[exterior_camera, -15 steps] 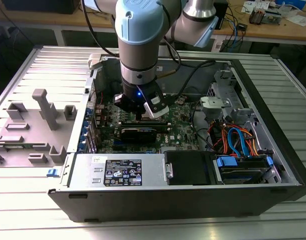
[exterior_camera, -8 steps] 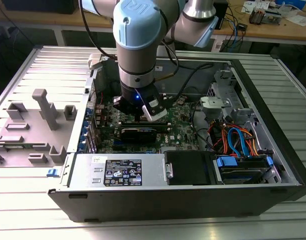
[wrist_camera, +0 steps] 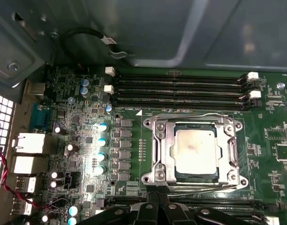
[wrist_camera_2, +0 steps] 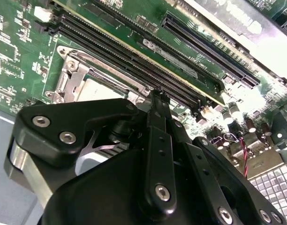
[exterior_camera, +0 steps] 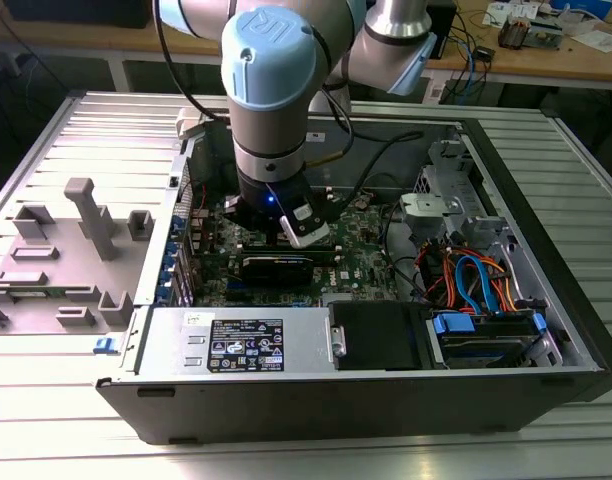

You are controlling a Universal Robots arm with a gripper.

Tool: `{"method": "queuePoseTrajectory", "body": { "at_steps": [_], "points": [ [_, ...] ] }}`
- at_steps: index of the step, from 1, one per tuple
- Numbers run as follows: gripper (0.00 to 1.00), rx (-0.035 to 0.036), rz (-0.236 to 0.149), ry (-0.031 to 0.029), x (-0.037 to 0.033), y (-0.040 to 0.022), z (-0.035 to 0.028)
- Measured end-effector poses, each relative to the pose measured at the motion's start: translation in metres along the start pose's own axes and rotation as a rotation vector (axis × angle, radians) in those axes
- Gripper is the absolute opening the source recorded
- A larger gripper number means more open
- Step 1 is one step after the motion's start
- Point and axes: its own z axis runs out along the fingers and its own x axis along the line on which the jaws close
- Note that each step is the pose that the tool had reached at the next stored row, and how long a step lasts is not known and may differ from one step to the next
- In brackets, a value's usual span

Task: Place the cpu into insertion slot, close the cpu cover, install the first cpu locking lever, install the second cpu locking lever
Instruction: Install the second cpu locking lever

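In the first wrist view the cpu (wrist_camera: pixel 195 147), a dull silver square, lies in the insertion slot (wrist_camera: pixel 230 178) on the green motherboard (wrist_camera: pixel 275 136). The silvery cpu cover (wrist_camera: pixel 164 152) lies flat around it. One thin wire locking lever (wrist_camera: pixel 190 115) runs along the side by the memory slots, and another lever (wrist_camera: pixel 200 191) runs along the opposite side. My gripper (wrist_camera: pixel 158 200) is shut on nothing, its black tips right at that second lever's edge of the socket. In the second wrist view the gripper (wrist_camera_2: pixel 155 96) hangs just beside the socket (wrist_camera_2: pixel 94 86).
The open computer case (exterior_camera: pixel 546 240) lies on a slatted metal table (exterior_camera: pixel 76 130). Long black memory slots (wrist_camera: pixel 181 91) run beside the socket. A black card (exterior_camera: pixel 281 265), coloured cables (exterior_camera: pixel 476 280) and the power supply (exterior_camera: pixel 236 340) crowd the case. A grey fixture (exterior_camera: pixel 86 215) stands at the exterior view's left.
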Motion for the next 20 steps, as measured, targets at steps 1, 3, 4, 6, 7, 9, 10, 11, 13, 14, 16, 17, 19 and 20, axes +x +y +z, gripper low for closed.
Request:
{"method": "queuePoseTrajectory", "body": {
  "at_steps": [1, 3, 4, 6, 7, 9, 10, 11, 13, 14, 16, 17, 19, 20],
  "points": [
    [0.11, -0.0013, 0.000, 0.0001, 0.0002, -0.0003, 0.0009],
    [0.11, -0.0068, 0.000, -0.0001, 0.0006, -0.0006, 0.0028],
    [0.11, -0.0117, 0.000, -0.0003, 0.0010, -0.0008, 0.0038],
    [0.11, -0.0220, 0.000, -0.0008, 0.0021, -0.0011, 0.0056],
    [0.11, -0.0267, 0.000, -0.0009, 0.0029, -0.0013, 0.0066],
    [0.11, -0.0312, 0.000, -0.0012, 0.0040, -0.0016, 0.0085],
    [0.11, -0.0320, 0.000, -0.0011, 0.0044, -0.0019, 0.0093],
    [0.11, -0.0330, 0.000, -0.0009, 0.0047, -0.0021, 0.0100],
    [0.11, -0.0343, 0.000, -0.0010, 0.0048, -0.0021, 0.0106],
    [0.11, -0.0353, 0.001, -0.0011, 0.0048, -0.0022, 0.0109],
    [0.11, -0.0383, 0.001, -0.0013, 0.0049, -0.0024, 0.0119],
    [0.11, -0.0396, 0.001, -0.0013, 0.0049, -0.0025, 0.0124],
    [0.11, -0.0408, 0.000, -0.0015, 0.0049, -0.0027, 0.0133],
    [0.11, -0.0407, 0.000, -0.0014, 0.0050, -0.0028, 0.0137]
  ]
}}
